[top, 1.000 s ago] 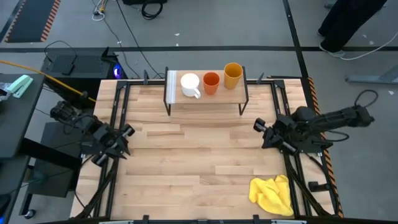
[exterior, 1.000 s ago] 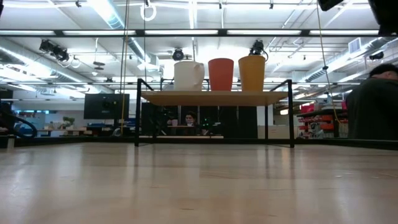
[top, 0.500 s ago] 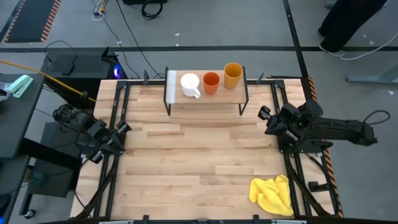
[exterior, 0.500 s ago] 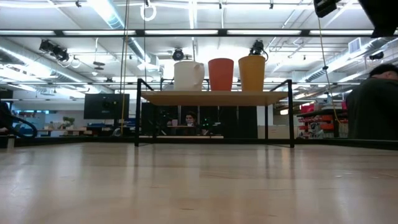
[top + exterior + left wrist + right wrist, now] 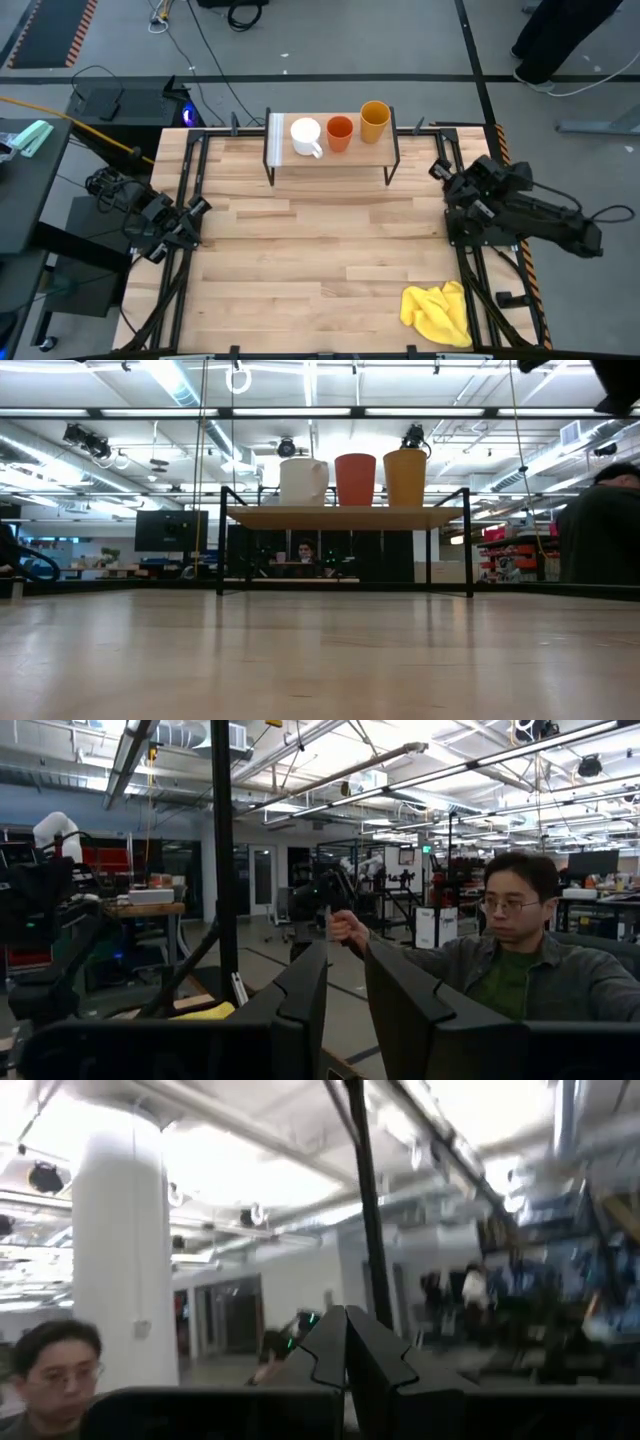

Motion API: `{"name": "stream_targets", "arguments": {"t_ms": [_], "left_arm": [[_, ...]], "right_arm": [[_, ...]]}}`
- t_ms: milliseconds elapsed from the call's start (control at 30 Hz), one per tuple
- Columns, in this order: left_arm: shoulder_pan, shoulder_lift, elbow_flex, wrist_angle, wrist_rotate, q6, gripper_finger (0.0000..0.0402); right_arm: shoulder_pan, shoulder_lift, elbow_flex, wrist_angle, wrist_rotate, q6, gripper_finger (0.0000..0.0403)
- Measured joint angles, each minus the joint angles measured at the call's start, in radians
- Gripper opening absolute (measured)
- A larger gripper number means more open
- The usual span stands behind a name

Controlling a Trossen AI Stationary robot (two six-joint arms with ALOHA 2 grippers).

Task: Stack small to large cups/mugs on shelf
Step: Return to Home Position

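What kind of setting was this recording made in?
Likely a robotics lab or workshop: overhead strip lights and ducting, loose cables on a grey floor, and a person nearby.

No legible text or labels anywhere.

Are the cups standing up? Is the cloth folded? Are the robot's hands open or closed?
White mug, upright on the shelf.
Orange cup, upright, middle of the row.
Yellow cup, upright, at the row's end.
Yellow cloth, crumpled on the table.
Left gripper, slightly open, empty.
Right gripper, shut, empty.
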Motion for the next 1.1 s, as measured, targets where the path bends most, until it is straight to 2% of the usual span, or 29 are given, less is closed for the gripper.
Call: {"name": "stream_targets", "arguments": {"t_ms": [300, 533, 900, 1100], "left_arm": [[-0.001, 0.0, -0.013, 0.015, 0.001, -0.012, 0.0083], [-0.001, -0.002, -0.082, 0.071, 0.023, -0.025, 0.0081], [-0.001, -0.002, -0.083, 0.112, 0.028, -0.047, 0.0079], [-0.001, -0.002, -0.083, 0.109, 0.028, -0.06, 0.0082]], "right_arm": [[-0.211, -0.012, 0.0, 0.248, -0.092, 0.277, 0.0015], [-0.241, -0.012, -0.006, 0.474, -0.106, 0.413, 0.0015], [-0.255, -0.012, -0.169, 0.541, -0.1, 0.392, 0.0015], [-0.285, -0.035, -0.201, 0.626, -0.094, 0.445, 0.0015]]}}
